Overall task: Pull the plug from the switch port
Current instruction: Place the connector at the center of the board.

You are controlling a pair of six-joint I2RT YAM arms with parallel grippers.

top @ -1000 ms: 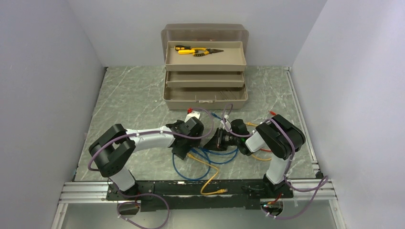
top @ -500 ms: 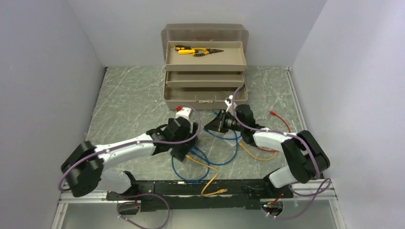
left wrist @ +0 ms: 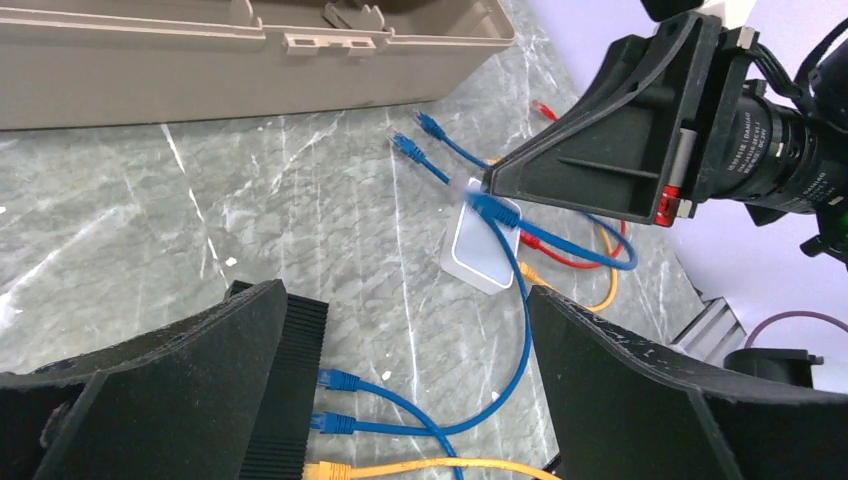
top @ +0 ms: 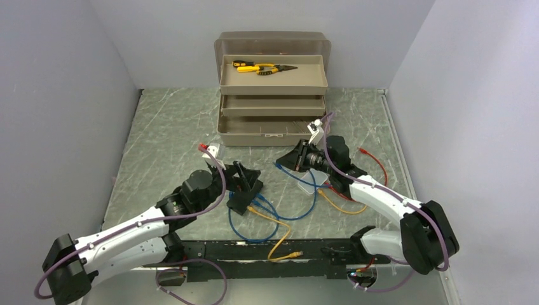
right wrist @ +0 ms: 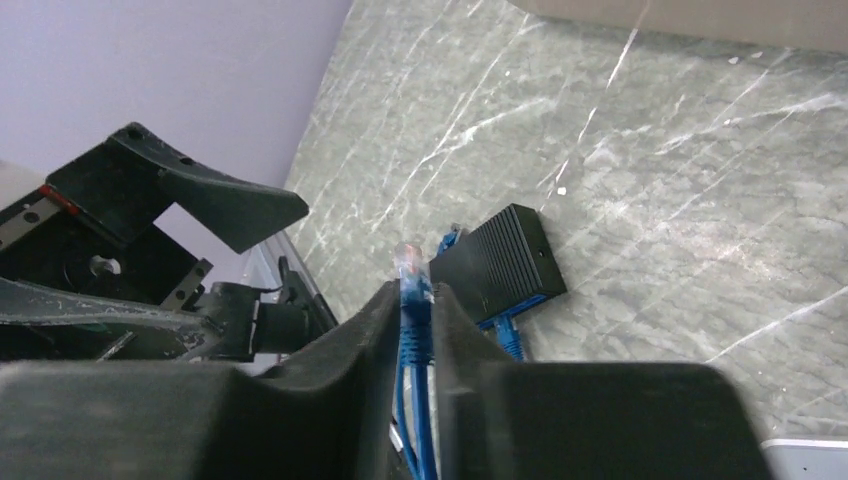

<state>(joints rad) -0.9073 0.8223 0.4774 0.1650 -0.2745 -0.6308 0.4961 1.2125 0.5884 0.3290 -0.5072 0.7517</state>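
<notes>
The switch (top: pixel 241 203) is a flat black ribbed box lying on the table; it also shows in the right wrist view (right wrist: pixel 497 264) and in the left wrist view (left wrist: pixel 291 392). Two blue plugs (left wrist: pixel 334 381) and a yellow plug (left wrist: pixel 324 469) sit in its sockets. My right gripper (top: pixel 287 159) is opening, letting go of a blue plug (right wrist: pixel 412 285), free in the air, up and right of the switch; the plug also shows in the left wrist view (left wrist: pixel 487 203). My left gripper (top: pixel 246 177) is open and empty, just above the switch, its fingers (left wrist: pixel 160 390) wide apart.
A tan toolbox (top: pixel 274 130) stands open at the back with yellow pliers (top: pixel 264 67) in its top tray. A small white box (left wrist: pixel 482 250) lies below the right gripper among blue, yellow (top: pixel 279 229) and red (top: pixel 375 159) cables.
My right gripper has moved away from the switch, toward the toolbox, with the blue plug in it. My left arm has risen, and its gripper now sits open.
</notes>
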